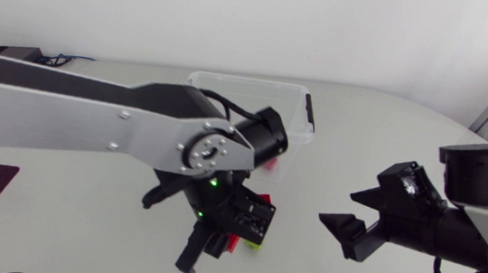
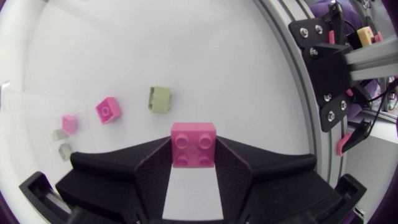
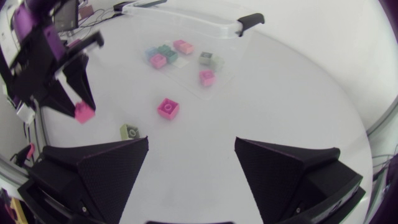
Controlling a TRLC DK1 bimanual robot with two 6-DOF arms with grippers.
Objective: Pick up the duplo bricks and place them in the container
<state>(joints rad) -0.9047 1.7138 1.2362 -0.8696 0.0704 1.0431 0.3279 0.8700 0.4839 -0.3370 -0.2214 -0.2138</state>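
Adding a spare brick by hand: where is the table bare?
Bare: the white table between the clear plastic container and the right arm's open black fingers. Crowded: ahead of the left arm's fingers, shut on a pink duplo brick, where a loose pink brick and a pale green brick lie.

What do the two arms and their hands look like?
The left arm has silver-grey links, a round bolted joint plate, black cable and green lights. The right arm shows mostly black housings and a black cable. Left hand and right hand: matte black, two broad wedge-shaped fingers.
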